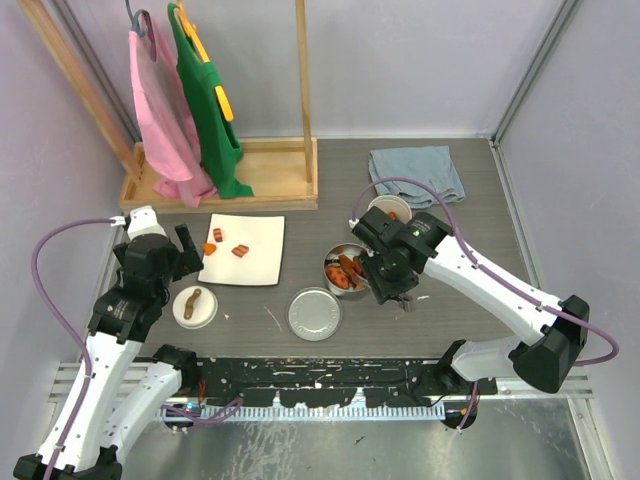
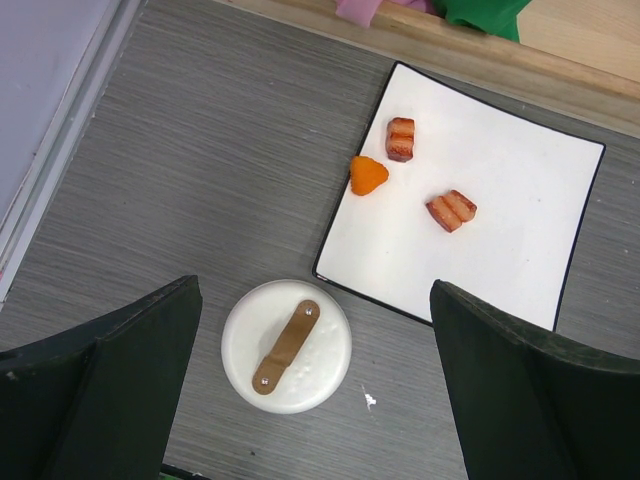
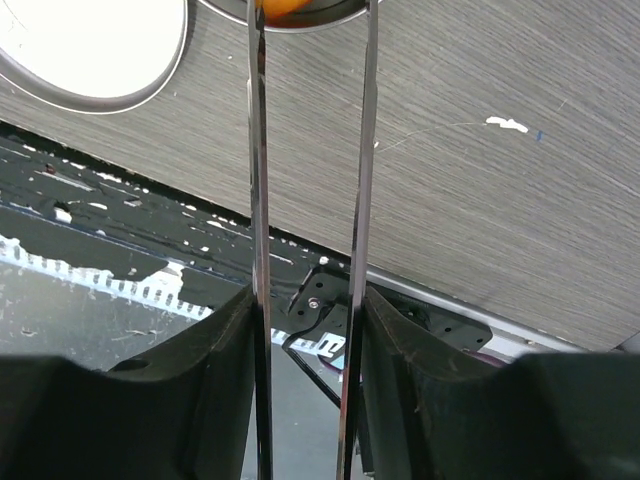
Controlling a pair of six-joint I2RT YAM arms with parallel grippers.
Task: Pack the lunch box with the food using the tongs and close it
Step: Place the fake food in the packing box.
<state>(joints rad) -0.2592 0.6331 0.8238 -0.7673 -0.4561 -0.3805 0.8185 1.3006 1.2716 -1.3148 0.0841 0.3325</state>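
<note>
**Right arm holds tongs at the steel tin**

The right arm is bent at the elbow. Its right gripper (image 3: 308, 300) is clamped on the slim grey metal tongs (image 3: 258, 200), whose two arms stand apart. The tong tips reach the shallow round steel tin (image 1: 326, 265) holding orange and brown food pieces (image 1: 348, 270); whether the tips pinch one cannot be told. The flat steel lid (image 1: 314, 313) lies just beside the tongs.

Well away from the tongs, the left gripper (image 2: 315, 295) hangs wide open over the white round lid with brown handle (image 2: 286, 345). This lid sits by the white square plate (image 2: 500, 250).

The grey wood-grain table (image 1: 330, 190) carries a wooden rack (image 1: 270, 190) at the back.

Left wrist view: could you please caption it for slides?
Open tool above white lid; plate beside it bears three food pieces.
</note>
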